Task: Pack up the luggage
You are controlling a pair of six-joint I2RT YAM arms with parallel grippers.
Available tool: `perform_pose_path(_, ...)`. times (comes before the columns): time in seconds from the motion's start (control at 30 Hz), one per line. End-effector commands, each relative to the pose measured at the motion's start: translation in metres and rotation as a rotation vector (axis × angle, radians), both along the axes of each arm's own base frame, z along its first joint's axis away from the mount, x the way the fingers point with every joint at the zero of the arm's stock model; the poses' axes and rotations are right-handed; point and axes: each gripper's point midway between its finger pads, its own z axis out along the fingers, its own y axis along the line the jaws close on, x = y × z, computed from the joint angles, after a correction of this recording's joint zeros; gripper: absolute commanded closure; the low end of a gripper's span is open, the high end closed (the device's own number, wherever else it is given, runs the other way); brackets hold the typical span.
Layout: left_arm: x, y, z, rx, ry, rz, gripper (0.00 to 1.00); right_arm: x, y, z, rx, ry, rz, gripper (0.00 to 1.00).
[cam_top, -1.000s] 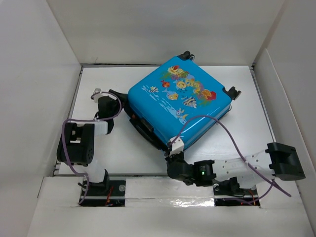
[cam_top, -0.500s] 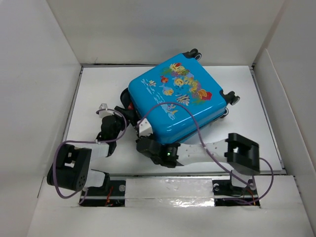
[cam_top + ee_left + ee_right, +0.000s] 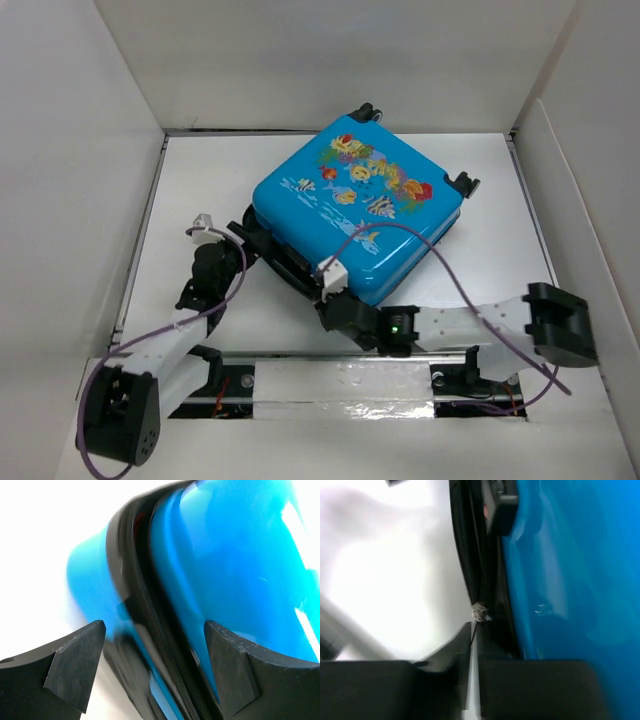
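Observation:
The luggage [image 3: 355, 205] is a bright-blue suitcase with a fish print. It lies flat and closed in the middle of the table, wheels toward the back. My left gripper [image 3: 240, 235] is open at its left corner, and the black zipper seam [image 3: 145, 605] runs between the two fingers [image 3: 75, 660]. My right gripper [image 3: 322, 297] is at the suitcase's front edge. Its jaws are slightly open at a small metal zipper pull [image 3: 479, 612] on the seam beside the blue shell [image 3: 570, 555].
White walls enclose the table [image 3: 200, 180] on the left, back and right. A raised white ledge [image 3: 340, 375] runs along the near edge by the arm bases. Purple cables loop over both arms, one across the suitcase's front corner [image 3: 400, 228].
The suitcase has shifted and turned slightly on the table. My right gripper has moved left along its front edge. My left arm has stretched out and risen a little, staying at the left corner.

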Motion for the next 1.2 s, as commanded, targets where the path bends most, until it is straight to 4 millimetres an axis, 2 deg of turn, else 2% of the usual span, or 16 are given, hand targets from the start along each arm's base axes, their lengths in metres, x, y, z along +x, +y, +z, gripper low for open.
perform_pose_path(0.0,-0.018,0.010,-0.003,0.061,0.015,0.015,0.22,-0.055,0.013,0.043,0.260,0.125,0.181,0.63)
perform_pose_path(0.03,-0.020,0.019,0.016,0.050,-0.053,0.063,0.21,-0.062,0.007,0.041,0.246,0.139,0.196,0.29)
perform_pose_path(0.07,-0.021,0.032,0.021,0.056,-0.079,0.130,0.21,-0.068,0.003,0.040,0.236,0.152,0.207,0.20)
perform_pose_path(0.13,-0.027,0.044,0.041,0.012,-0.153,0.202,0.22,-0.076,-0.009,0.044,0.209,0.190,0.229,0.07)
perform_pose_path(0.27,-0.011,0.061,0.076,-0.037,-0.217,0.324,0.21,-0.081,-0.030,0.075,0.196,0.181,0.244,0.07)
perform_pose_path(0.3,-0.002,0.059,0.103,-0.059,-0.268,0.328,0.21,-0.073,-0.039,0.088,0.194,0.148,0.203,0.10)
perform_pose_path(0.37,0.022,0.061,0.097,-0.054,-0.210,0.347,0.20,-0.054,-0.060,0.115,0.234,0.092,0.124,0.30)
perform_pose_path(0.4,0.036,0.059,0.122,-0.071,-0.249,0.336,0.20,-0.027,-0.081,0.124,0.226,0.050,0.008,0.43)
perform_pose_path(0.43,0.052,0.057,0.106,-0.048,-0.186,0.332,0.21,-0.012,-0.096,0.129,0.227,0.034,-0.059,0.79)
perform_pose_path(0.5,0.074,0.059,0.118,-0.049,-0.191,0.325,0.21,0.023,-0.147,0.136,0.242,-0.011,-0.276,0.97)
perform_pose_path(0.53,0.088,0.059,0.097,-0.032,-0.128,0.320,0.21,0.054,-0.187,0.123,0.218,-0.027,-0.446,1.00)
perform_pose_path(0.6,0.107,0.062,0.094,-0.060,-0.110,0.277,0.22,0.075,-0.239,0.119,0.236,-0.054,-0.613,1.00)
perform_pose_path(0.63,0.116,0.060,0.069,-0.066,-0.042,0.259,0.22,0.089,-0.280,0.104,0.214,-0.058,-0.754,1.00)
perform_pose_path(0.77,0.121,0.042,0.037,-0.124,0.012,0.143,0.25,0.098,-0.341,0.088,0.224,-0.088,-0.900,1.00)
perform_pose_path(0.97,0.100,0.027,0.017,-0.066,0.031,0.102,0.25,0.134,-0.332,0.051,0.256,0.008,-0.750,0.97)
perform_pose_path(1.17,0.069,0.013,-0.014,-0.014,0.070,0.021,0.26,0.189,-0.286,0.052,0.270,0.051,-0.526,0.93)
